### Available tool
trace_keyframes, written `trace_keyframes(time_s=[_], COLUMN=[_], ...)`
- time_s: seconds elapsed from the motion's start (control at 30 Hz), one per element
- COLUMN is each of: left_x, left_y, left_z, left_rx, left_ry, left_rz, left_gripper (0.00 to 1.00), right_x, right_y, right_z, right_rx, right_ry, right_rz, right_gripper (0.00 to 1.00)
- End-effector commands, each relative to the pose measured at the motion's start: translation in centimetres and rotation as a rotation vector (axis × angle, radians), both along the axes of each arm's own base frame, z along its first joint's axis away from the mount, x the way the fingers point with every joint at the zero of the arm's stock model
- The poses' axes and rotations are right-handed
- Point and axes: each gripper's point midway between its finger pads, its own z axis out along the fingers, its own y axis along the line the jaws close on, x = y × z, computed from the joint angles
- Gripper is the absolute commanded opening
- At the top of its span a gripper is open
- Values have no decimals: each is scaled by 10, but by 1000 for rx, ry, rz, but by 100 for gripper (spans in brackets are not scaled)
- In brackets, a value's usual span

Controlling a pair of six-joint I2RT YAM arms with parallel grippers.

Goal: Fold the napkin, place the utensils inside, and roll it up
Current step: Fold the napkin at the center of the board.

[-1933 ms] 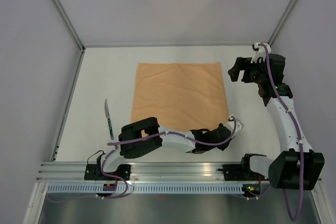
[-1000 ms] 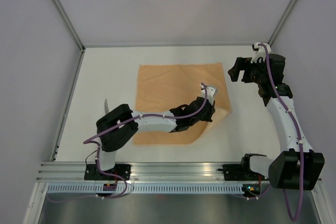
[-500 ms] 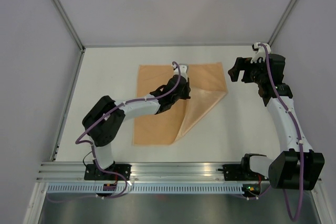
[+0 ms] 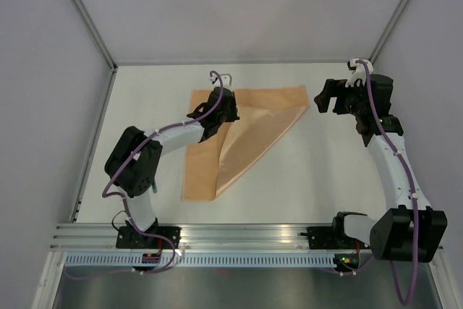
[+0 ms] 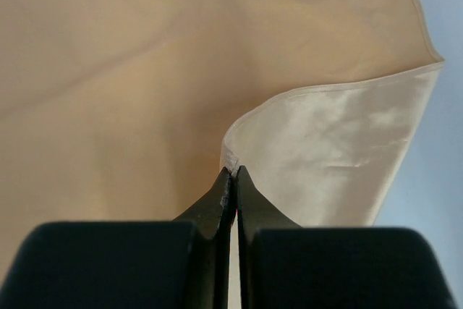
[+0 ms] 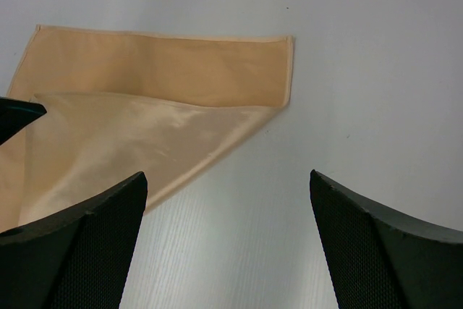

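Near the front of the table we see the near edge of the napkin, and its near left corner lies flat. From this edge a diagonal fold runs to the far right corner, so the paler underside of the cloth faces up across the middle. Further back, the left gripper is closed tightly on one corner of the cloth, pinched between its fingertips, over the far left part of the napkin. At the far right, apart from the cloth, the right gripper hangs above the bare table with its jaws spread wide and nothing between them.
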Motion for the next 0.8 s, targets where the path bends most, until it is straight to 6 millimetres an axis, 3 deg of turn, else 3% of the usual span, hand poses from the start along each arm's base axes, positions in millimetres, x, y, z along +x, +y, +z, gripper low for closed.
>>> trace_keyframes(time_s=[0.0,0.4,0.77], left_x=[16,44,66], left_y=[7,54,67], left_z=[30,29,37], left_rx=[-9,3,16], left_ry=[-63,-56,-46], left_rz=[-8,73,90], left_gripper=[2,2,2], right_x=[2,1,2], right_y=[0,1,1], right_z=[13,11,9], right_rx=[-7,-3,-4], right_ry=[-32,-25,-20], right_rz=[1,9,9], right_gripper=[98,98,98])
